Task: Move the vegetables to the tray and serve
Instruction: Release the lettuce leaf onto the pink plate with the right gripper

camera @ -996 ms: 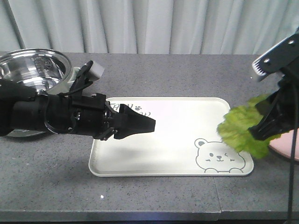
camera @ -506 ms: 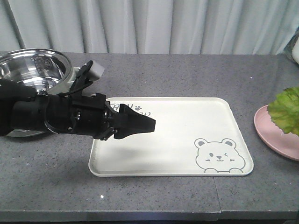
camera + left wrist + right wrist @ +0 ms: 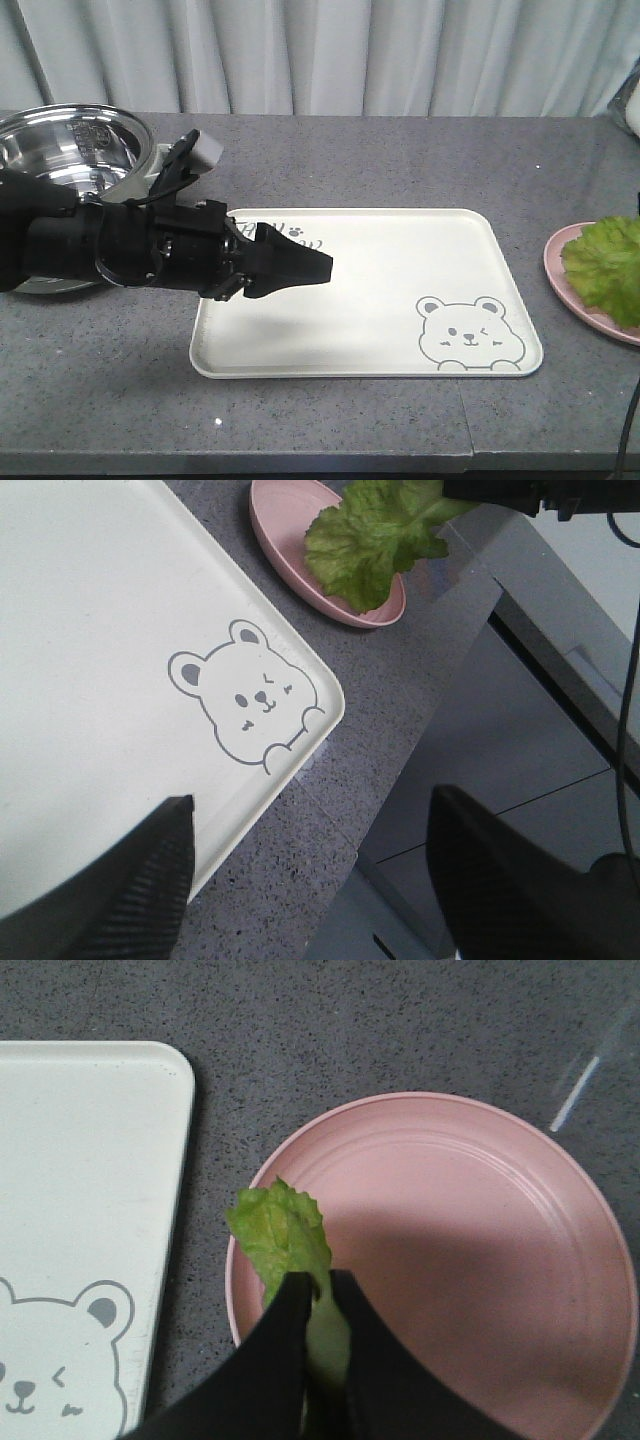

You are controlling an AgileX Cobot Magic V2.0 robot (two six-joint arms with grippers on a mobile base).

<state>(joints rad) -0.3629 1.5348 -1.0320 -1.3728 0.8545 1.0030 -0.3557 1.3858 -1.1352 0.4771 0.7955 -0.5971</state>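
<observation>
The vegetables, a ruffled green lettuce leaf (image 3: 280, 1230), are pinched by the pale midrib in my right gripper (image 3: 320, 1290), which is shut on them. They hang over the left part of a round pink plate (image 3: 470, 1240). In the front view the lettuce (image 3: 603, 265) sits low on that plate (image 3: 553, 262) at the right edge, and the right gripper itself is out of frame. The cream tray (image 3: 380, 290) with the bear drawing lies in the middle with nothing on it. My left gripper (image 3: 318, 266) hovers open over the tray's left half, holding nothing.
A steel bowl (image 3: 70, 150) stands at the back left, behind the left arm. In the left wrist view the tray's bear corner (image 3: 255, 685) lies close to the table's front edge (image 3: 400, 780), with the floor below. A curtain hangs behind the table.
The right gripper carried the lettuce rightward, from above the tray's right edge to over the pink plate, and left the front view. The left arm has not moved.
</observation>
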